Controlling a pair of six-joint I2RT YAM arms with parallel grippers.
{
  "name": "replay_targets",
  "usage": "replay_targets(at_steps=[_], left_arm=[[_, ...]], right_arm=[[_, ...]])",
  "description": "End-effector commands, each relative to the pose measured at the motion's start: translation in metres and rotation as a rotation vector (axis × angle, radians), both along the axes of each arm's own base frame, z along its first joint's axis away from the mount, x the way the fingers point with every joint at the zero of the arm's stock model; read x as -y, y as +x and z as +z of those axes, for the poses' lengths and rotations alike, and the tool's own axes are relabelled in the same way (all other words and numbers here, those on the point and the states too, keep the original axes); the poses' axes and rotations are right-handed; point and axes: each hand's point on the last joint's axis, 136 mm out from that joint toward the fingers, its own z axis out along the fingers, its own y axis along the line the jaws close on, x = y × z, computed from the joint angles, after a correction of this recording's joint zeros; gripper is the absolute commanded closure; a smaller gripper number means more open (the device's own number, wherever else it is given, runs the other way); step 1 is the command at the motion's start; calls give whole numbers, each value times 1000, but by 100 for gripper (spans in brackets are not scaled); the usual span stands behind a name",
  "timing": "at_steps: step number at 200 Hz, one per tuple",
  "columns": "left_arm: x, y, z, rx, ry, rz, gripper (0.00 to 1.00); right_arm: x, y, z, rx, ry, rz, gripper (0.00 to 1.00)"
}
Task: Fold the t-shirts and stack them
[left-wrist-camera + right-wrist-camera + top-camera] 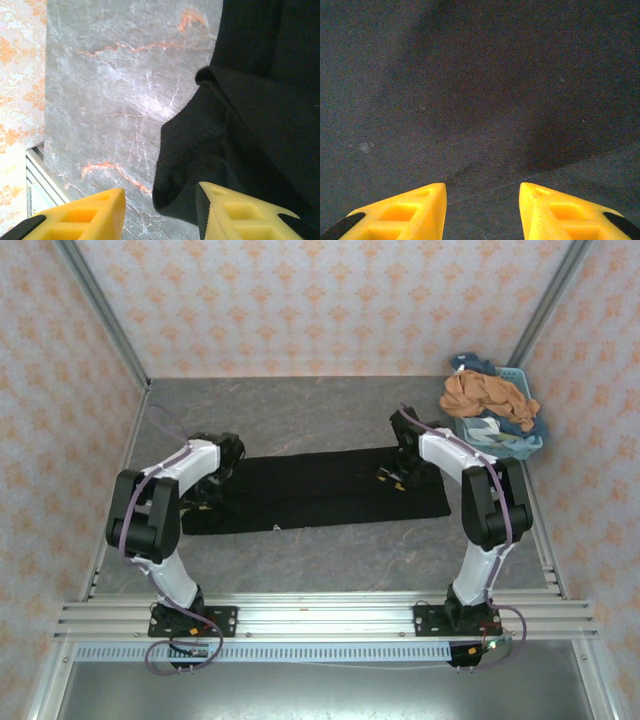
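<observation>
Mid-fold: black tee point(320, 492) lying in a strip; L gripper point(161, 199) & R gripper point(482, 194) hovering over it, jaws spread; next probably needing edge pinches.

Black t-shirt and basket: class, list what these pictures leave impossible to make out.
Top view: black t-shirt left end hidden beneath left gripper.
Top view: heaped tees in basket too tangled to count.
Right wrist view: too close to tell which shirt part.
</observation>
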Motion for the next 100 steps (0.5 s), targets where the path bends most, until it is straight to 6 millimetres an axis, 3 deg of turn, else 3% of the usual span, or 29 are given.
replay_targets(at_steps=[1, 17, 30, 45, 65, 100], left_arm=[[7, 8, 46, 173, -65, 56, 56], [32, 18, 47, 267, -226, 112, 57], [53, 30, 36, 293, -352, 143, 60], [65, 38, 19, 263, -406, 177, 70], [67, 47, -2, 197, -401, 191, 77], [44, 54, -35, 115, -340, 218, 81]], right_arm=[[13, 3, 18, 45, -45, 0, 57], [16, 6, 19, 56, -44, 1, 56], [18, 9, 16, 49, -42, 3, 56], [19, 13, 13, 44, -39, 5, 57], [19, 18, 10, 41, -44, 13, 57], [32, 20, 1, 22, -93, 8, 57]])
